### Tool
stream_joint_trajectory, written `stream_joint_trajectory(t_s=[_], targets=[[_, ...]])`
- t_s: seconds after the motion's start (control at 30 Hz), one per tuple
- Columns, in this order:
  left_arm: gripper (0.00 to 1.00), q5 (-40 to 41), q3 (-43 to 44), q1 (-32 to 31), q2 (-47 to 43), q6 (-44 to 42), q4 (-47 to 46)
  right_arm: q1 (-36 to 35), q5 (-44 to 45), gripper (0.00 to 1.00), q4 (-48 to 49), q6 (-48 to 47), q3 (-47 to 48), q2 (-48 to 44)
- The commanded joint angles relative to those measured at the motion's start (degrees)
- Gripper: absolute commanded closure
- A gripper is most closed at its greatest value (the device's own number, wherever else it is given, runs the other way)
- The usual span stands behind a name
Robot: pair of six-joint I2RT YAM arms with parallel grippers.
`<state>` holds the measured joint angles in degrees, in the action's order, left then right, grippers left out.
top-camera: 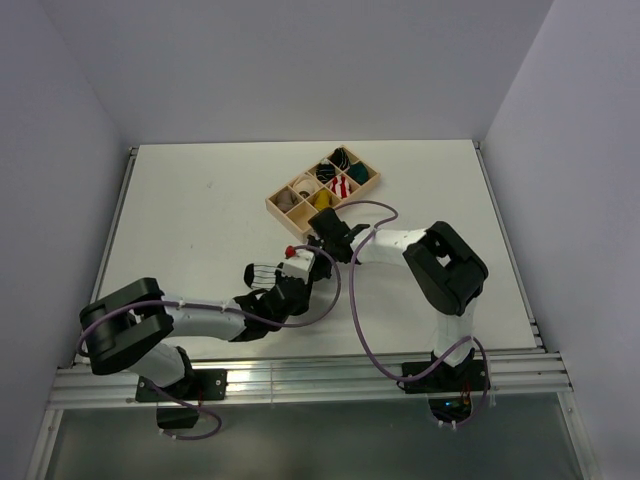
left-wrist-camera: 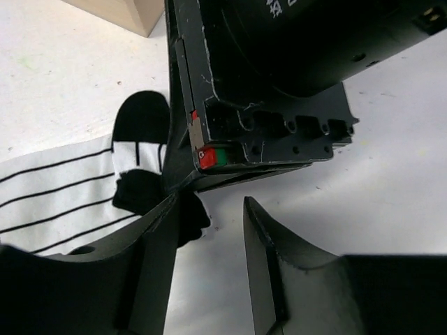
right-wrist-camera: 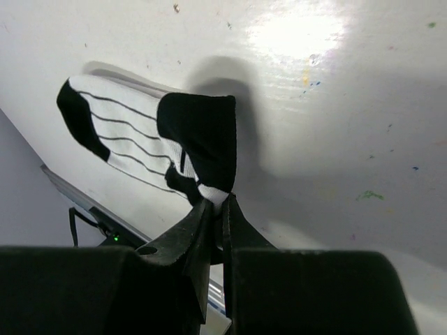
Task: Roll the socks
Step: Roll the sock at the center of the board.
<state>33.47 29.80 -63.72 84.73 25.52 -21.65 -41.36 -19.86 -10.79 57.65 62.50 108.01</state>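
Right wrist view: right gripper [right-wrist-camera: 220, 204] pinches black end of limp, light sock [right-wrist-camera: 129, 129] held up at table [top-camera: 200, 200] centre, left gripper [left-wrist-camera: 211, 206] half-open beside it; likely best gripped at cuff edge, fabric may slip.

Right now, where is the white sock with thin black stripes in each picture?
Top external: the white sock with thin black stripes is held up mid-table, slightly left of centre.
Left wrist: the sock fills the left side.
Right wrist: the sock is at upper left.
Shared landmark: the right gripper pinching the sock's black end.
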Motion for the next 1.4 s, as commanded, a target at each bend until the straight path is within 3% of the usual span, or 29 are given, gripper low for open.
stream_joint_trajectory(t_s=[0.0, 0.37, 0.43, 0.57, 0.77, 0.8, 0.9, 1.0, 1.37], targets=[[0.54, 6.4, 3.1, -0.8, 2.3, -0.9, 2.7, -0.2, -0.4, 0.99, -0.3, 0.4, 1.7, 0.0], [0.59, 13.5, 6.8, -1.3, 7.0, 4.2, 11.7, -0.3, -1.9, 0.99, 0.3, 0.4, 1.5, 0.0], [0.65, 13.9, 7.1, -1.3, 7.6, 5.0, 12.8, -0.3, -1.9, 0.99, 0.3, 0.2, 1.5, -0.2], [1.00, 13.7, 7.9, -1.3, 8.3, 5.2, 13.2, -0.3, -2.4, 0.99, 0.7, 0.0, 1.4, -0.3], [1.00, 10.9, 6.5, -1.3, 5.3, 5.4, 12.7, 0.2, -3.7, 0.90, 5.6, 1.1, -1.2, -1.7], [1.00, 10.1, 6.1, -1.2, 4.6, 5.6, 12.5, 0.5, -4.2, 0.84, 7.6, 1.4, -2.3, -2.6], [1.00, 5.7, 4.5, -0.2, 1.2, 7.1, 12.3, 1.5, -4.1, 0.71, 10.1, 1.4, -3.1, -4.6], [1.00, -1.7, 2.1, 3.0, -2.4, 9.7, 11.2, 1.9, -2.4, 0.66, 10.3, 0.3, -3.0, -6.6], [1.00, -27.3, -8.4, 18.3, -10.5, 23.7, 2.7, 2.0, 1.0, 0.64, 15.4, -1.6, -6.8, -9.8]])
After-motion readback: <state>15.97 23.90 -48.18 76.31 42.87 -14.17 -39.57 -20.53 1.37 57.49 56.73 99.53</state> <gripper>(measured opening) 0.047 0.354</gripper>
